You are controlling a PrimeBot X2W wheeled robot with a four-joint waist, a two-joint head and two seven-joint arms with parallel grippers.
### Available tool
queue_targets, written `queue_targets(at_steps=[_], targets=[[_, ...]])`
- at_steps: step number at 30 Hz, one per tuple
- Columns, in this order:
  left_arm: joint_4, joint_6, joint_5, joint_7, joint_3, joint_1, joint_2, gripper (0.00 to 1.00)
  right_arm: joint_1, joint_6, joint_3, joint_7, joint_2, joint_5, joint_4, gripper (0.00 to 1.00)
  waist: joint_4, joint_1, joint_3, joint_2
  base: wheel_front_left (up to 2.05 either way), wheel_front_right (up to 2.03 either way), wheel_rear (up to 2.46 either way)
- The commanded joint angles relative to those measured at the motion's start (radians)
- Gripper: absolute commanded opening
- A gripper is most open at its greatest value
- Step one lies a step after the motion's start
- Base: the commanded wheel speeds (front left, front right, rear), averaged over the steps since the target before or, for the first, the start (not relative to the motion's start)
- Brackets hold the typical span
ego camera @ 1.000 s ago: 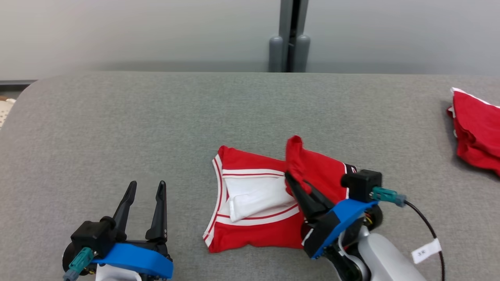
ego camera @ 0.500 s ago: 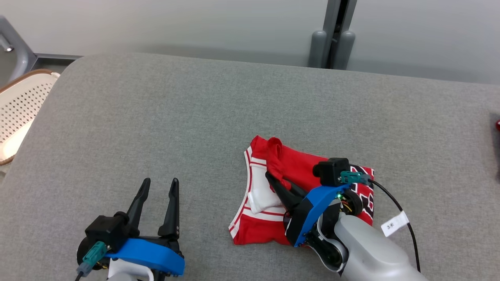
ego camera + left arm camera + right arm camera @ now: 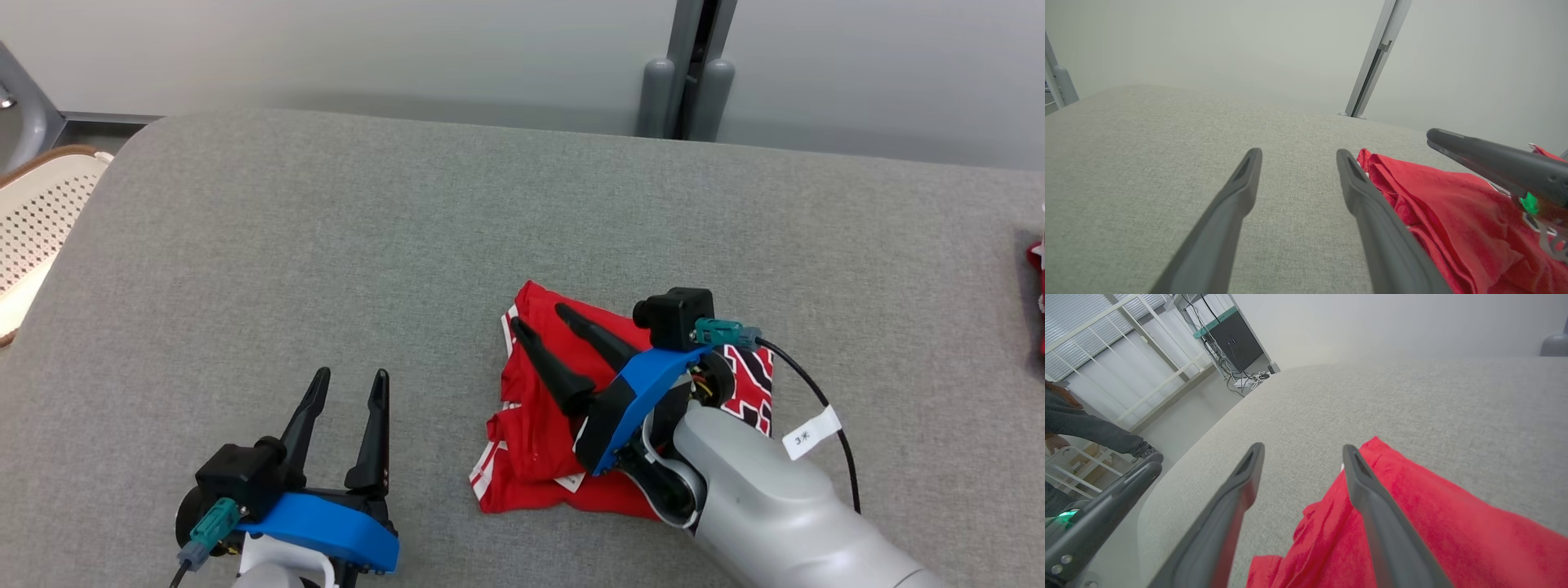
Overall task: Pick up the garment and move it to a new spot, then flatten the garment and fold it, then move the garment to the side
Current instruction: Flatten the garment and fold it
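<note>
The red garment [image 3: 531, 416] with white trim lies folded into a compact bundle on the grey table [image 3: 326, 245], a black-and-white print showing at its right edge. My right gripper [image 3: 540, 320] hovers open just above the garment's far left part, nothing between its fingers. In the right wrist view the right gripper [image 3: 1303, 448] is spread wide, with the garment [image 3: 1412, 526] under and beside the right finger. My left gripper [image 3: 351, 376] hovers open above the bare table to the garment's left. In the left wrist view the left gripper [image 3: 1299, 153] is empty, the garment [image 3: 1437, 204] to its right.
Another red cloth [image 3: 1037, 278] peeks in at the table's right edge. A white perforated basket [image 3: 41, 220] stands beyond the table's left end. A grey post [image 3: 686, 90] rises behind the far edge. A person's dark trouser leg shows at the left of the right wrist view.
My right gripper has opened and let go of the red flap, which now lies over the white inner part. The head camera shifted earlier; my left gripper stayed open.
</note>
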Motion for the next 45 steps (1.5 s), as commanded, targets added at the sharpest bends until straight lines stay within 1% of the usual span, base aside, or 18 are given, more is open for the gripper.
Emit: queue_targets(at_steps=[1, 4, 6, 7, 11, 14, 18, 22, 24, 29, 34, 39, 45], targets=[[-0.003, -0.004, 0.011, -0.004, -0.004, -0.016, -0.001, 1.0, -0.028, 0.0, -0.008, -0.016, -0.002, -0.022, 0.014, 1.0, -0.011, 0.0, -0.004, 0.0, 0.0, 0.0, 0.0], [-0.007, -0.007, 0.02, -0.004, -0.003, -0.02, -0.002, 1.0, -0.058, 0.0, -0.049, -0.03, -0.002, -0.083, 0.046, 1.0, -0.03, 0.0, -0.007, 0.0, 0.0, 0.0, 0.0], [-0.011, -0.005, 0.023, -0.004, -0.001, -0.024, -0.003, 1.0, -0.079, 0.0, -0.12, -0.033, -0.003, -0.151, 0.053, 1.0, -0.045, 0.0, -0.008, 0.0, 0.0, 0.0, 0.0], [-0.011, -0.005, 0.023, -0.004, -0.001, -0.024, -0.003, 1.0, -0.079, 0.0, -0.12, -0.033, -0.003, -0.151, 0.053, 1.0, -0.045, 0.0, -0.008, 0.0, 0.0, 0.0, 0.0], [-0.013, -0.009, 0.038, -0.004, -0.003, -0.032, -0.007, 1.0, -0.035, 0.0, -0.314, -0.033, -0.002, -0.346, 0.024, 1.0, -0.07, 0.0, -0.013, 0.0, 0.0, 0.0, 0.0], [-0.005, -0.01, 0.047, -0.005, -0.002, -0.045, -0.015, 1.0, 0.033, 0.0, -0.459, -0.033, -0.002, -0.491, -0.033, 1.0, -0.086, 0.0, -0.017, 0.0, 0.0, 0.0, 0.0], [0.008, -0.018, 0.056, -0.005, 0.007, -0.049, -0.034, 1.0, 0.15, 0.0, -0.617, -0.033, -0.002, -0.638, -0.138, 1.0, -0.102, 0.0, -0.025, 0.0, 0.0, 0.0, 0.0], [0.018, -0.026, 0.073, -0.005, 0.033, -0.037, -0.054, 1.0, 0.279, 0.0, -0.731, -0.033, -0.002, -0.738, -0.243, 1.0, -0.113, 0.0, -0.037, 0.0, 0.0, 0.0, 0.0], [0.021, -0.025, 0.085, -0.005, 0.052, -0.018, -0.065, 1.0, 0.341, 0.0, -0.77, -0.033, -0.001, -0.77, -0.287, 1.0, -0.119, 0.0, -0.046, 0.0, 0.0, 0.0, 0.0], [0.038, -0.039, 0.109, -0.005, 0.104, 0.036, -0.089, 1.0, 0.473, 0.0, -0.83, -0.033, -0.002, -0.79, -0.365, 1.0, -0.129, 0.0, -0.067, 0.0, 0.0, 0.0, 0.0], [0.049, -0.054, 0.134, -0.005, 0.157, 0.085, -0.106, 1.0, 0.561, 0.0, -0.867, -0.033, -0.002, -0.788, -0.41, 1.0, -0.134, 0.0, -0.08, 0.0, 0.0, 0.0, 0.0], [0.054, -0.073, 0.158, -0.005, 0.193, 0.109, -0.124, 1.0, 0.598, 0.0, -0.864, -0.033, -0.002, -0.782, -0.43, 1.0, -0.136, 0.0, -0.085, 0.0, 0.0, 0.0, 0.0], [0.062, -0.091, 0.188, -0.005, 0.213, 0.115, -0.147, 1.0, 0.608, 0.0, -0.86, -0.033, -0.002, -0.796, -0.434, 1.0, -0.136, 0.0, -0.092, 0.0, 0.0, 0.0, 0.0]])
